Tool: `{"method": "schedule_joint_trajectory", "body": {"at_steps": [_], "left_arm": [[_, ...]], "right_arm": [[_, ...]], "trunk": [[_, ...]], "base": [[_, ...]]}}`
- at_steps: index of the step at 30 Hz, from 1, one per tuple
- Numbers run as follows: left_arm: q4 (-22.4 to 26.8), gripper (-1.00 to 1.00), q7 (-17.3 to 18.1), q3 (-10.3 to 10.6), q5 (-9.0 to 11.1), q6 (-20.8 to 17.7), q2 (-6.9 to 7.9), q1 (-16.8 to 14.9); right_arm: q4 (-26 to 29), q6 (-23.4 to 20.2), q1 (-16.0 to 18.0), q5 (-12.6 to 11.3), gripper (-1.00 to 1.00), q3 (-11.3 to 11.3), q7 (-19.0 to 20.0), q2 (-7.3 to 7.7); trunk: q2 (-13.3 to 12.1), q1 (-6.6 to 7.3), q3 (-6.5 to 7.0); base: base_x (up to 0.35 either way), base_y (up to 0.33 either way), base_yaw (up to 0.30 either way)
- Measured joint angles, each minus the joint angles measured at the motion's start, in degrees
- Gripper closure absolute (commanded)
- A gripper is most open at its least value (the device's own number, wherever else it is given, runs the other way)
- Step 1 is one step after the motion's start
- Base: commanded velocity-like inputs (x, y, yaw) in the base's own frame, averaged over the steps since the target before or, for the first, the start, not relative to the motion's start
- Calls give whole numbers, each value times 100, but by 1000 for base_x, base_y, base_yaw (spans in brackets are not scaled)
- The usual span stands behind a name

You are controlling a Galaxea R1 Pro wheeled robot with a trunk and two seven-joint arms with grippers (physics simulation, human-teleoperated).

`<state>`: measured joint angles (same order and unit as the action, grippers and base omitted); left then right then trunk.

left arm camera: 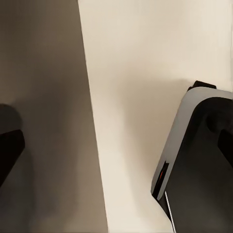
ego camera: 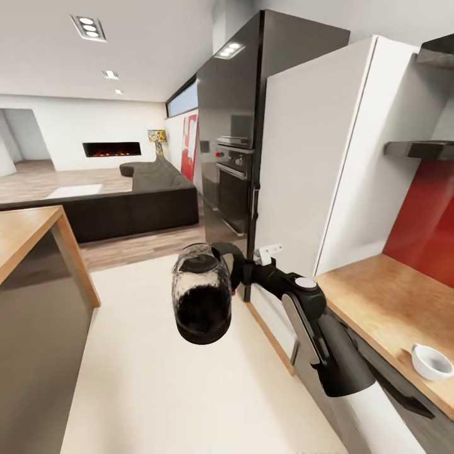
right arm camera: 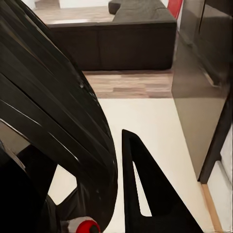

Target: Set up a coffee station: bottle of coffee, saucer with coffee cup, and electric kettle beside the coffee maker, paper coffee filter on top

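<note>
Head view: right end effector clamped on glossy rounded glass electric kettle w/ black base.

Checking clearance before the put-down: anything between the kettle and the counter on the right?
Nothing visible. The right gripper holds the electric kettle over the floor; the wooden countertop lies to its right, with a white cup near the front edge.

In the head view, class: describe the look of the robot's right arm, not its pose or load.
The right arm is glossy black with rounded segments, a light grey panel along its side and a pale round cap at one joint. A small white bracket sits near the wrist.
</note>
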<state>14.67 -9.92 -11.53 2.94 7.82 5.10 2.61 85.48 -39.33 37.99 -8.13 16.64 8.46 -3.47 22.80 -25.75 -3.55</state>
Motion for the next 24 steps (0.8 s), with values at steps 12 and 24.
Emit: {"method": "schedule_joint_trajectory", "body": {"at_steps": [12,24], "left_arm": [[0,-100,0,0,0,0,0,0],[-6,-100,0,0,0,0,3,0]], "right_arm": [[0,0,0,0,100,0,0,2],[-1,0,0,1,100,8,-1,-2]], "trunk": [[0,0,0],[0,0,0]], "base": [[1,1,-268],[0,0,-61]]}}
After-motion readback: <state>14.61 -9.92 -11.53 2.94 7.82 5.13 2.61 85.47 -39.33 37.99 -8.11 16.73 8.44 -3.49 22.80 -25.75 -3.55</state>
